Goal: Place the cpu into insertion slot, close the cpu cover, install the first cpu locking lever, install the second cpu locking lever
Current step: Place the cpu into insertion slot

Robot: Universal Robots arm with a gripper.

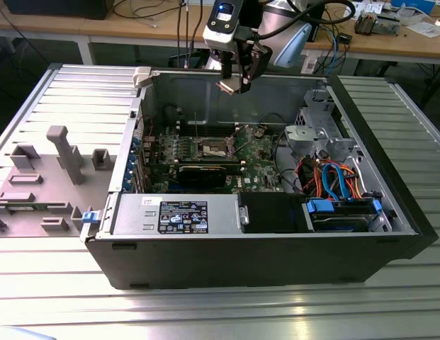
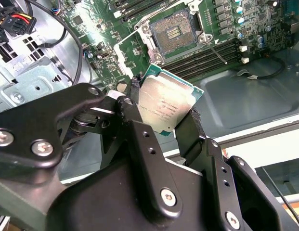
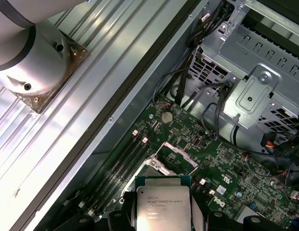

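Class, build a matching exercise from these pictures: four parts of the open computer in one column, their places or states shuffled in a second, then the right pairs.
Column one
1. cpu
2. insertion slot
3. cpu cover
4. memory slots

Column two
A. open, not lying over the insertion slot
B. held by the gripper above the motherboard
C. empty, contact field bare
D. long and narrow, in a row beside the insertion slot

Pairs: 1-B, 2-C, 3-A, 4-D.
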